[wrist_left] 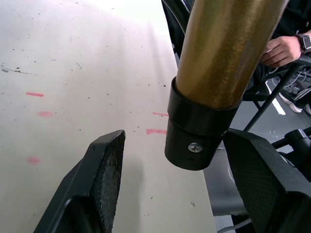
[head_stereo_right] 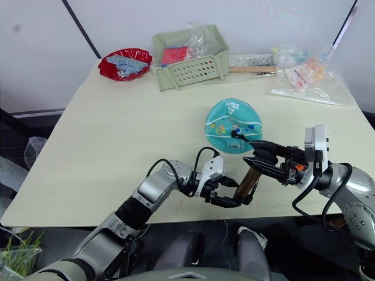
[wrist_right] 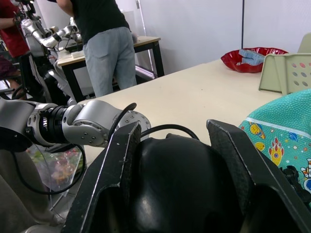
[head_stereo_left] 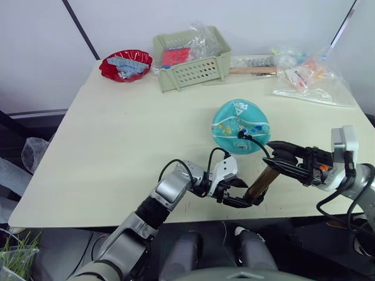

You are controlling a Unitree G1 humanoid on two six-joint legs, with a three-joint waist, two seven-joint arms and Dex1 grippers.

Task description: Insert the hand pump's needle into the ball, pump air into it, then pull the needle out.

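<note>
left wrist view: open left claw (wrist_left: 170, 194) around hand pump (wrist_left: 218, 63)

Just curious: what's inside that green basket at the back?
The basket holds something red and crinkled clear plastic. Its wall hides whatever lies lower down.

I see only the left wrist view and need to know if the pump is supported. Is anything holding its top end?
Observer: Yes. The right gripper is closed around the black top cap of the hand pump.
Operator: Where does the hose go?
Observer: The hose curves from the pump's top to the ball. The needle has its black fitting against the ball's near side, but the pin is too small to see.
Operator: Where is my left gripper on the table?
Observer: The left gripper is open at the front edge of the table, nearer the robot than the ball.
</note>
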